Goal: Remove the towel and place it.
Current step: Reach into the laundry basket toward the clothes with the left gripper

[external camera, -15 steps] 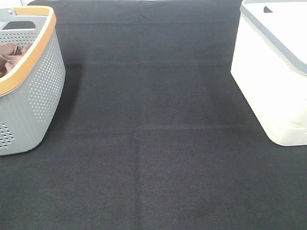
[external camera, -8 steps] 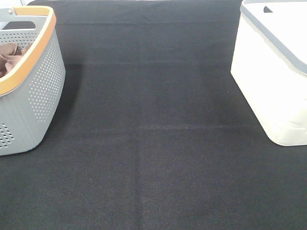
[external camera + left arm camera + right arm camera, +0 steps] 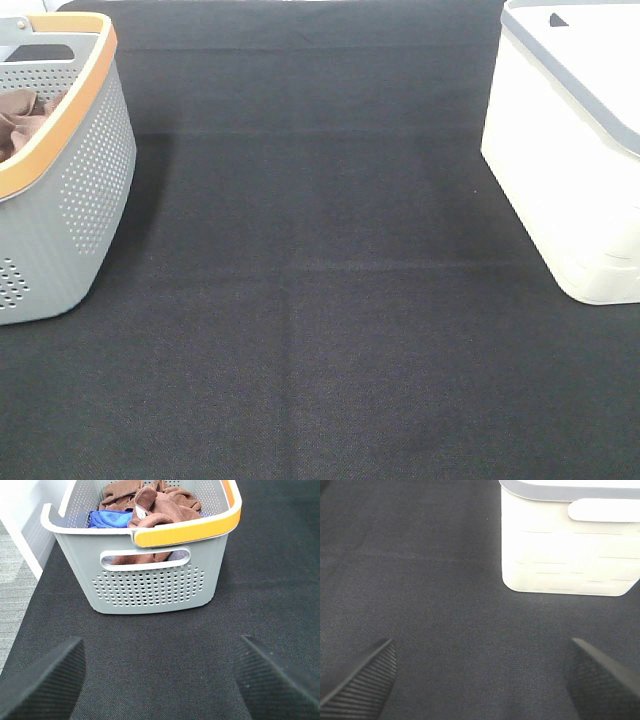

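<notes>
Nothing moved, brown towel (image 3: 150, 505) in basket (image 3: 150, 587), grippers open

no readable text, label or number on anything

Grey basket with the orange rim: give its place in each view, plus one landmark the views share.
Exterior high: grey basket at the left edge, partly cut off.
Left wrist: basket ahead of the open left gripper, brown towel inside.
Right wrist: not in it.
Shared landmark: the black cloth.
</notes>
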`<control>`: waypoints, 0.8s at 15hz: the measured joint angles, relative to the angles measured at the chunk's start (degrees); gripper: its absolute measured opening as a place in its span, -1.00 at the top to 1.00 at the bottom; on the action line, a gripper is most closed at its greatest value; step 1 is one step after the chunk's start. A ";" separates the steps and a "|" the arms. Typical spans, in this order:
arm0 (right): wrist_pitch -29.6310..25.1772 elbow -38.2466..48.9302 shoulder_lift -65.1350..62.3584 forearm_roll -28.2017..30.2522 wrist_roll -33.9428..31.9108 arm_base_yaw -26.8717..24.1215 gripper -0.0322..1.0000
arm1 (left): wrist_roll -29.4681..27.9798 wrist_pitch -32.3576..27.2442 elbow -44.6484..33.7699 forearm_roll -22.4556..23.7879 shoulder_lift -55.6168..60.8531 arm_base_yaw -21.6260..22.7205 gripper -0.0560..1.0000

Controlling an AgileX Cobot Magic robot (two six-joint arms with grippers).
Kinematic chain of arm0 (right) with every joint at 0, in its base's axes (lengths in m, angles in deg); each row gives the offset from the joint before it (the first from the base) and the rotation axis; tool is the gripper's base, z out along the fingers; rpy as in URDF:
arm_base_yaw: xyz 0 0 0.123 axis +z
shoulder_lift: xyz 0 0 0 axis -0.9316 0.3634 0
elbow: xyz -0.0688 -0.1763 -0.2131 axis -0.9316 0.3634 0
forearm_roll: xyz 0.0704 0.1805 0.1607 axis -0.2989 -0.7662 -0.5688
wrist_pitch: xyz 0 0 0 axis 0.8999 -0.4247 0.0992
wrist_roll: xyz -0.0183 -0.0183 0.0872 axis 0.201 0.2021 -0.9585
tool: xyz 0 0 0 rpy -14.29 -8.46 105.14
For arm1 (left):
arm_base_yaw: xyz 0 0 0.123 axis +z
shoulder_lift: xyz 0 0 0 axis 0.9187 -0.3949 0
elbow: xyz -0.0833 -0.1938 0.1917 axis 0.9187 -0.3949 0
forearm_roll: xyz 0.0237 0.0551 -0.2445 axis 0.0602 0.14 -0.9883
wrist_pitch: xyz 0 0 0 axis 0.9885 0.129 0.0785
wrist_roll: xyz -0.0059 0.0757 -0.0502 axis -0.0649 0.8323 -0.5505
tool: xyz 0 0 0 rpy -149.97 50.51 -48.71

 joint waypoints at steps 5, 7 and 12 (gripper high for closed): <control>0.00 0.00 0.00 0.00 0.00 0.00 -0.71 | 0.00 0.00 0.00 0.00 0.00 0.00 -0.58; 0.00 0.00 0.00 0.00 0.00 0.00 -0.71 | 0.00 0.00 0.00 0.00 0.00 0.00 -0.58; 0.00 0.00 0.00 0.00 0.00 0.00 -0.71 | 0.00 0.00 0.00 0.00 0.00 0.00 -0.58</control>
